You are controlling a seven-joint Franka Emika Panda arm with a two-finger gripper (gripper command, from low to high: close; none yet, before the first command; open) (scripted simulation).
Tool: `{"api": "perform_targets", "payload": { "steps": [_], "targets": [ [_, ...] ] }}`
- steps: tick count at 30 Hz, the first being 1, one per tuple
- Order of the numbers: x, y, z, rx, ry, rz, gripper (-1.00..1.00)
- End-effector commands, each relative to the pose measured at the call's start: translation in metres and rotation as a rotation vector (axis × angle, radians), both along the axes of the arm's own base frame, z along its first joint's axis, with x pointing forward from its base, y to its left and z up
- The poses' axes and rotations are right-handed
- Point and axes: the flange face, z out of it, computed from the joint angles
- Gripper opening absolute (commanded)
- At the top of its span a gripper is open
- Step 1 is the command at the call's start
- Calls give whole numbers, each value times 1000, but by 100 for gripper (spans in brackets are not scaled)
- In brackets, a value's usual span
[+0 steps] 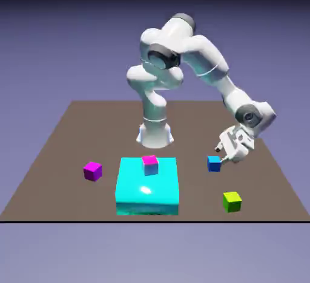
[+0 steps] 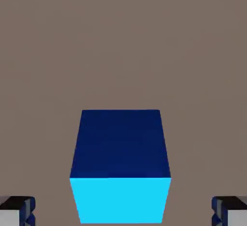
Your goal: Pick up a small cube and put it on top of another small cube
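Your exterior view faces the robot [image 1: 181, 52] from above, taking in the whole surface [image 1: 66, 149] — your hand view looks closely along the fingers [image 2: 18, 210]; both share the blue cube [image 1: 214, 164].

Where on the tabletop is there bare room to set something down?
In the exterior view, between the magenta cube and the big cyan block, and along the table's left edge. It is crowded around the small blue cube, with the open gripper right by it.
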Motion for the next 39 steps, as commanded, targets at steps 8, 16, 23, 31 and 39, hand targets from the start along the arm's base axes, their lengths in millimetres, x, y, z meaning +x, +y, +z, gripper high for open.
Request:
{"api": "perform_targets", "payload": {
  "steps": [8, 16, 23, 31, 39],
  "targets": [
    [52, 18, 57, 31, -3, -194, -100],
    [308, -159, 118, 182, -314, -846, -100],
    [368, -355, 172, 149, -528, -1237, -100],
    [304, -491, 141, 42, -433, -1795, -100],
    [215, -604, 132, -18, -356, -2383, -100]
  ]
}}
